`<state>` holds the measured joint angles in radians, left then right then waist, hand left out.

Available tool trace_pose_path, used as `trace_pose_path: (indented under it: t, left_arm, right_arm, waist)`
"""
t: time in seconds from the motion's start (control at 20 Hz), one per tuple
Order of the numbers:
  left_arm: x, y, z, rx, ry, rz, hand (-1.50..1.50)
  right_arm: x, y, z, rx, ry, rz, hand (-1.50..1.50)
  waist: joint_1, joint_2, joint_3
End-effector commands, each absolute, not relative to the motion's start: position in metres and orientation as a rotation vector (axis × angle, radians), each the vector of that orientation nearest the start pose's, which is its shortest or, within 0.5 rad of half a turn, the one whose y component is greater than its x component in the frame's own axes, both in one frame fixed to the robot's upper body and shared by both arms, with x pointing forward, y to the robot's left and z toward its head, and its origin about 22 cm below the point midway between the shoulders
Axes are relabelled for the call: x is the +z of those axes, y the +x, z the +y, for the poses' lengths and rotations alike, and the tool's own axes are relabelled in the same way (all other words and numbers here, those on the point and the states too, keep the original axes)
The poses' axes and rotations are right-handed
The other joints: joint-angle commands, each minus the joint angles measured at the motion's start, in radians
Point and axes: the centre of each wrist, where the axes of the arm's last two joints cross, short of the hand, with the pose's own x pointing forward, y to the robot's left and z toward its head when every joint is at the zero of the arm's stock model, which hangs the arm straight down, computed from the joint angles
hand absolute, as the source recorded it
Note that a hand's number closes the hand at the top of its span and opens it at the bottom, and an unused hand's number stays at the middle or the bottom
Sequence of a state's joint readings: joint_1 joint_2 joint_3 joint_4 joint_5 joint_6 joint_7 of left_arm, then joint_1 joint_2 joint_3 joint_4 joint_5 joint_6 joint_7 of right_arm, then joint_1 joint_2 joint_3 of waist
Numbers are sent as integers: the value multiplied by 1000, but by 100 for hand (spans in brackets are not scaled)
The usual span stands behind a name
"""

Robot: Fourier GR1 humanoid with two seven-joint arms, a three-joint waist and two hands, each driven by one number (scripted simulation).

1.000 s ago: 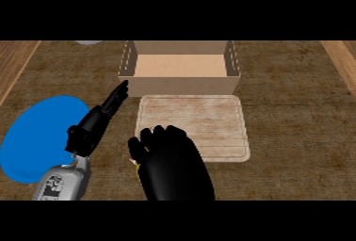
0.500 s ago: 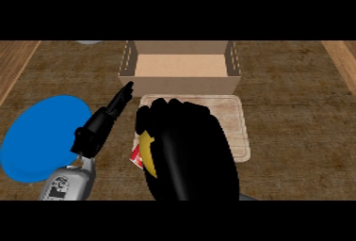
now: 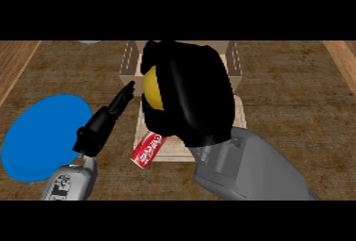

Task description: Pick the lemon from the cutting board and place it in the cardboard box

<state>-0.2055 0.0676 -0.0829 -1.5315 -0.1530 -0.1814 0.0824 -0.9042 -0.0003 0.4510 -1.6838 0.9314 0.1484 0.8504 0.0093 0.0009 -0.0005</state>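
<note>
**Lemon held up in the right hand, in front of the box**

The brown desk (image 3: 292, 84) fills the view, with lighter wooden strips along its left and right edges. On its left side lies a blue plate (image 3: 42, 136) — round, flat and bare.

The right hand (image 3: 191, 89) with its grey forearm takes up the middle of the picture. Its fingers are curled round the lemon (image 3: 153, 92), of which only a yellow sliver shows at the hand's left edge. Hand and lemon sit in front of the cardboard box (image 3: 128, 66), hiding most of it; whether the lemon is over the box's opening or short of it cannot be told.

Below the hand, the pale cutting board (image 3: 240, 113) shows only at its edges. A red can (image 3: 147, 149) lies tilted on the board's lower left corner.

The left hand (image 3: 104, 124) rests between plate and board — fingers straight, pointing up toward the box, holding nothing.
</note>
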Motion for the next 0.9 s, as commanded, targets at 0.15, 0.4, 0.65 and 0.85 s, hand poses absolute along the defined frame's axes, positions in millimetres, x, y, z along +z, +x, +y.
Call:
trace_pose_path:
  t: [0.15,0.4,0.65,0.85]
  left_arm:
    - [49,274,212,-452,-49,-1607,0]
    - [39,269,206,-485,-47,-1600,0]
    - [40,293,197,-469,-47,-1591,0]
    - [35,283,217,-486,-79,-1599,0]
  right_arm:
    - [245,319,-26,807,-869,-1808,150]
    - [239,359,-22,835,-967,-1752,150]
    - [223,388,-25,884,-1006,-1715,150]
    - [177,406,-21,897,-1049,-1673,150]
  waist:
    - [3,-1,0]
    - [8,1,0]
    - [3,4,0]
    - [26,9,-1]
